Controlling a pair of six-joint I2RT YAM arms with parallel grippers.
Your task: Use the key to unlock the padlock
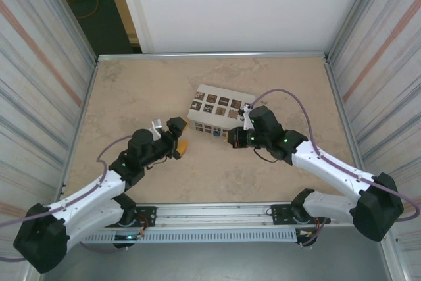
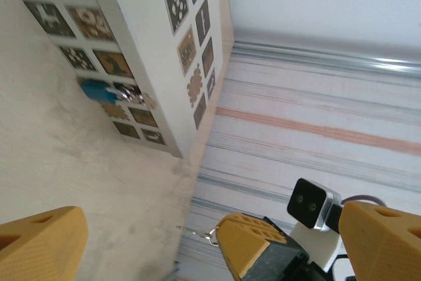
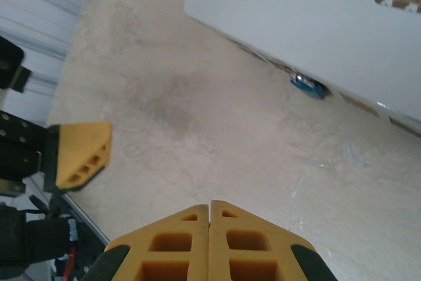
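The padlock [image 1: 216, 131] hangs from the latch on the near face of the white box [image 1: 231, 91], between the two grippers; in the left wrist view its blue body and pale loop lie lengthwise along that face. The right gripper [image 1: 231, 140] is just beside it, clearly nearer than the left gripper [image 1: 182, 144]. The right jaws are pressed together; the left wrist view shows a thin metal sliver on a ring, apparently the key [image 2: 191, 230], jutting from their tips. The left jaws stand wide apart and hold nothing. From the right wrist, the padlock lies ahead and off to the right of the closed fingers, so the key probably needs to swing that way and line up with the lock's end; the keyhole is too small to make out.
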